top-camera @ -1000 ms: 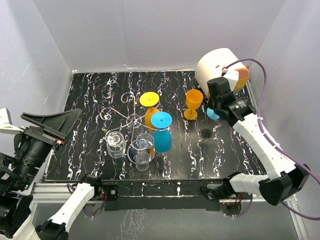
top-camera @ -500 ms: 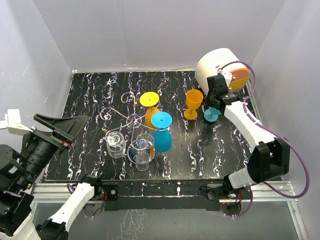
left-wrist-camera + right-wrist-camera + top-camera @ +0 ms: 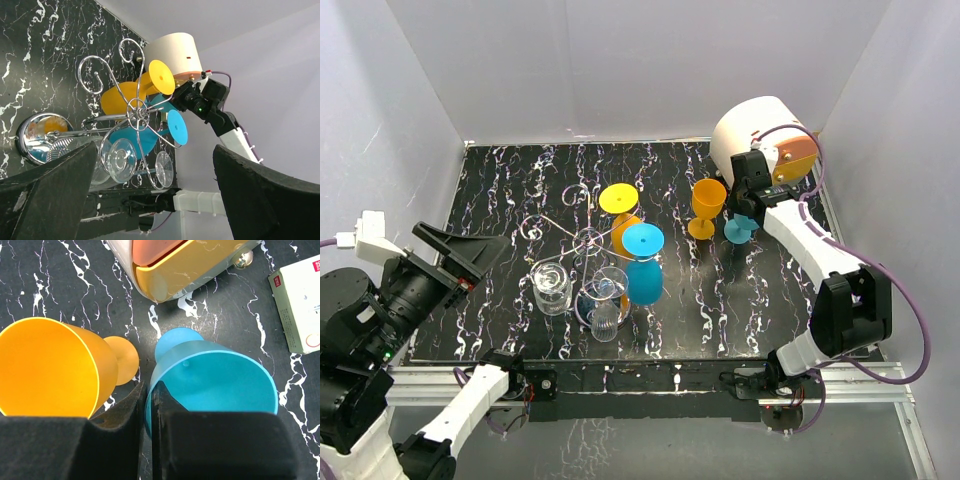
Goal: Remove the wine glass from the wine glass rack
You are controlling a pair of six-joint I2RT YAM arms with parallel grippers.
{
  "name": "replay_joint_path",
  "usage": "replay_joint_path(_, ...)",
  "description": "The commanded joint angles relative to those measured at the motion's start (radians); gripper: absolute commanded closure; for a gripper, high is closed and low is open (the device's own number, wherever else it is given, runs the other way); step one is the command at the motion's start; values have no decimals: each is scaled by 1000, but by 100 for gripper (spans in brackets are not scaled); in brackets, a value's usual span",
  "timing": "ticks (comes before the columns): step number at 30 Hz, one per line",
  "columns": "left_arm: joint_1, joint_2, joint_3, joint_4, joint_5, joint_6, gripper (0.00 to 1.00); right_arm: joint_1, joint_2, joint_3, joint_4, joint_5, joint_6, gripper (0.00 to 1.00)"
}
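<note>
The silver wire wine glass rack stands mid-table with a yellow glass, a blue glass and two clear glasses hanging on it; it also shows in the left wrist view. My right gripper is shut on the rim of another blue wine glass, held upright low over the table beside an upright orange glass. In the right wrist view one finger is inside the blue glass and one outside, gripper. My left gripper is open and empty, raised left of the rack.
A white cylindrical container with orange and yellow drawers lies at the back right, just behind the right gripper. A small white box lies to the right of the blue glass. The orange glass sits close against the gripper's left finger.
My right gripper has carried the blue glass left and down, to a spot next to the orange glass. My left arm has shifted slightly right, toward the rack.
</note>
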Motion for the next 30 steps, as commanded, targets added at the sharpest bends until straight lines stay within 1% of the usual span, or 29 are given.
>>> replay_joint_path(1,-11,19,2,-13,21,29,1,-5,5,3,54,4,-8,91)
replay_joint_path(9,-15,20,-11,-9,38,25,1,-5,-13,86,-9,1,-31,66)
replay_joint_path(13,-16,13,-28,3,53,21,1,-6,-55,131,-55,-14,-44,52)
replay_joint_path(16,-17,15,-36,5,72,27,1,-5,-116,159,-90,-25,-47,42)
replay_joint_path(18,-18,20,-38,-1,94,42,1,-5,-164,163,-107,-41,-45,32)
replay_joint_path(22,-21,38,-36,-20,145,86,1,-5,-273,153,-130,-70,-33,17)
replay_joint_path(23,-22,44,-32,-26,162,100,1,-5,-302,150,-138,-91,-26,15)
replay_joint_path(25,-23,66,-3,-50,189,137,1,-5,-359,139,-143,-169,-11,13)
replay_joint_path(30,-23,111,73,-132,238,222,1,3,-478,82,-132,-463,58,12)
